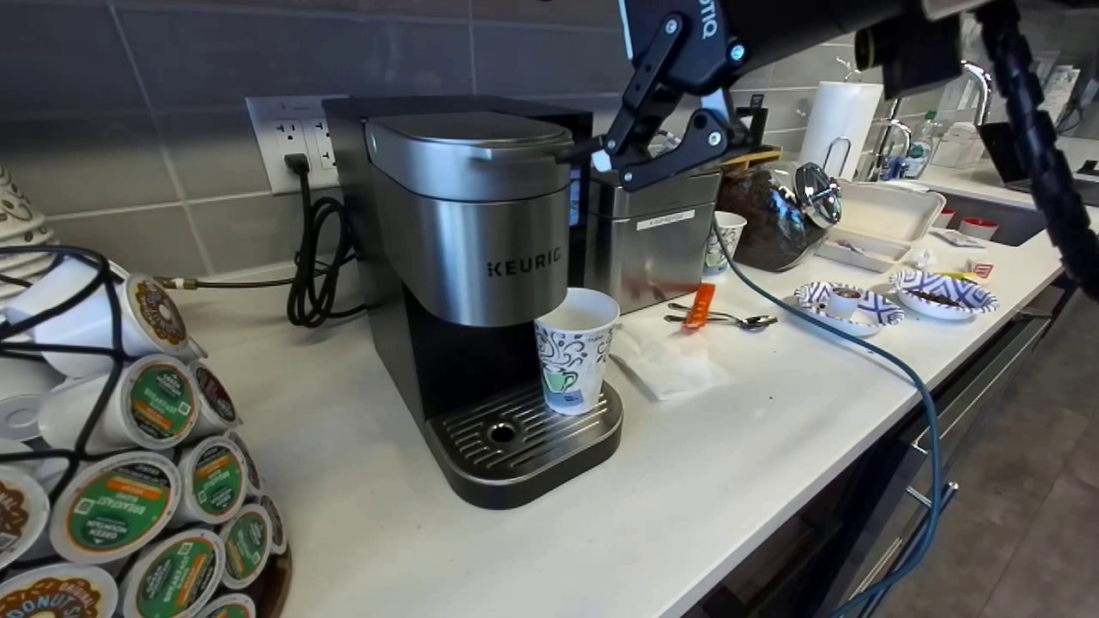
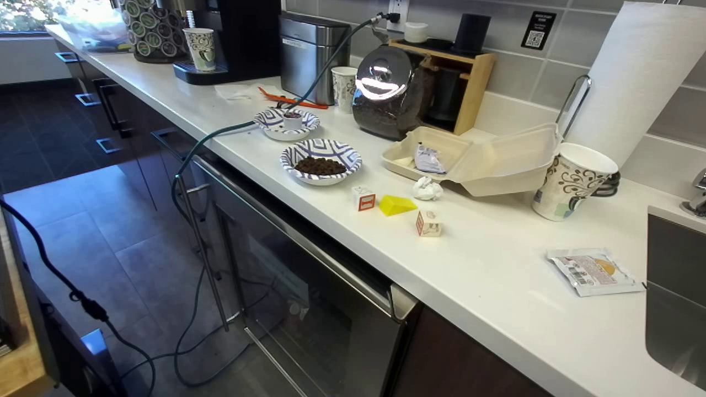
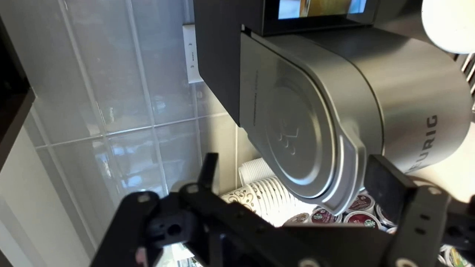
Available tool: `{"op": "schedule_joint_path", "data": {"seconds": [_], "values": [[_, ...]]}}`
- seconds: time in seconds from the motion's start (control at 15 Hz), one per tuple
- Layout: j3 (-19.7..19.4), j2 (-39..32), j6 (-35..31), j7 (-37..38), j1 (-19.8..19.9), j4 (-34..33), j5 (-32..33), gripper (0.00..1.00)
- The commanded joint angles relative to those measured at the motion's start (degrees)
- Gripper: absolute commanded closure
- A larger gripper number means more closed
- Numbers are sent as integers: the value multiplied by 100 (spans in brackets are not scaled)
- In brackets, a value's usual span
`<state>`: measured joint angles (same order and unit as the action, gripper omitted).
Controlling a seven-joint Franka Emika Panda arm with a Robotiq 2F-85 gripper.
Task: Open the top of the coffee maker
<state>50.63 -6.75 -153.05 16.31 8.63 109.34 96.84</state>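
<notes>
A: How was the arm (image 1: 798, 26) positioned?

B: It extended back and upward from the gripper (image 3: 293, 163). The gripper was angled down toward the coffee maker (image 1: 472, 275), its fingers (image 3: 387, 181) spread wide.

A: Where was the top (image 3: 293, 133)?

B: It lay closed on the coffee maker, directly ahead of the gripper. One finger stood at its front lip; contact could not be confirmed.

A: Which markings were legible?

B: "KEURIG" on the coffee maker's front, lower than the gripper; "OTIQ" on the gripper housing, partly out of view. Across the coffee maker from the gripper, pods (image 1: 129, 489) read "BREAKFAST BLEND" and "GREEN MOUNTAIN". The label on the stainless box (image 1: 652, 257), also lower than the gripper, was too blurred to read.

A: What edges and open room surrounded the gripper?

B: Below it, a paper cup (image 1: 573, 352) stood upright on the coffee maker's base. A tiled wall (image 1: 197, 51) bounded the space behind the coffee maker. In front of the coffee maker, the white counter (image 1: 687, 463) extended to its front edge, with open air above it. A blue cable (image 1: 937, 455) crossed the counter and hung over that edge.
</notes>
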Motion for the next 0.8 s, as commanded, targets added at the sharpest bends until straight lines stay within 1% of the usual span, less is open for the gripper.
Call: {"op": "schedule_joint_path", "data": {"seconds": [0.0,0.2,0.27,0.33,0.4,0.6,0.73], "values": [[-952,-266,67,-339,-1045,-284,-129,0],[-1579,-359,74,-293,-1662,-467,-124,0],[-1224,-433,135,-206,-1348,-513,-7,0],[-1304,-427,112,-159,-1427,-521,5,0],[-1302,-365,100,-44,-1414,-500,54,0],[-1334,-23,-33,587,-1327,-357,301,0],[-1360,118,-3,966,-1295,-350,382,0]]}}
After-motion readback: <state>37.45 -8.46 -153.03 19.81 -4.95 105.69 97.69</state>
